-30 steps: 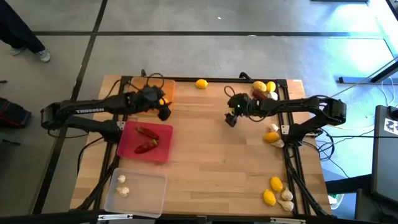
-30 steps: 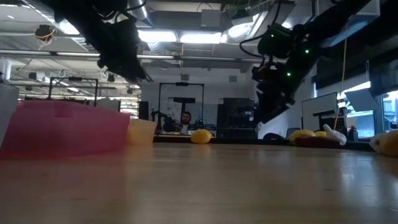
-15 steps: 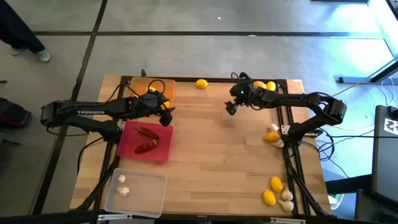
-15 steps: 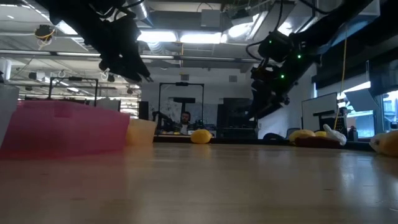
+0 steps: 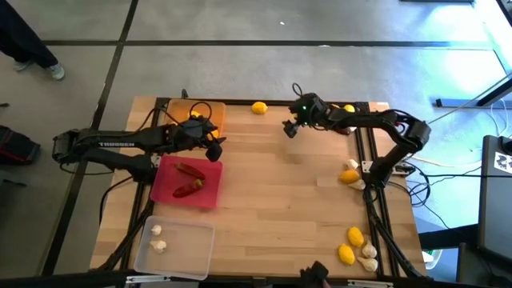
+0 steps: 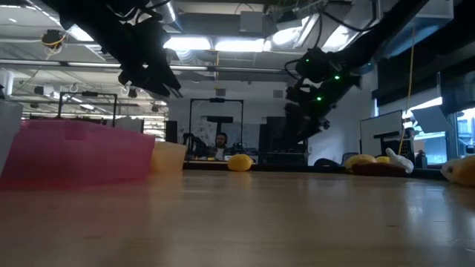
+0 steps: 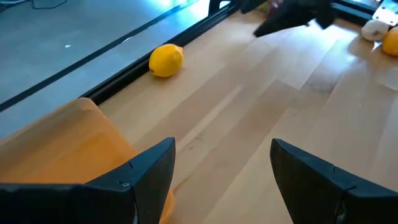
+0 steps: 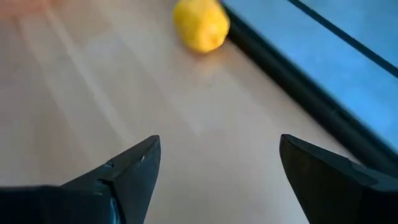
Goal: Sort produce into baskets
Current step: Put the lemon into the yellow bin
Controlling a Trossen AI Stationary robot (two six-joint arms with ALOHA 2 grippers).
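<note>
Garlic bulbs [image 5: 158,238] lay in the clear basket [image 5: 192,254] at the near tabletop [image 5: 280,208] edge; beyond it, chilli peppers [image 5: 189,179] rested in the red basket [image 5: 210,192]. Left gripper [image 5: 214,146] hung spread and empty beside the orange basket [image 5: 214,112]. Right gripper [image 5: 289,128], jaws spread and empty, hovered near a lone lemon [image 5: 259,108] at the far edge.

surface [image 5: 272,200]: light wood
orange basket [image 5: 210,112]: 11 o'clock
red basket [image 5: 210,190]: 9 o'clock
clear basket [image 5: 188,244]: 7 o'clock
lemon [image 5: 259,108]: 12 o'clock edge

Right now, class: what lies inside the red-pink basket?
Two dark red peppers lie inside the red-pink basket. The left arm covers only a bit of its far edge, near the right corner, so anything there cannot be seen.
</note>
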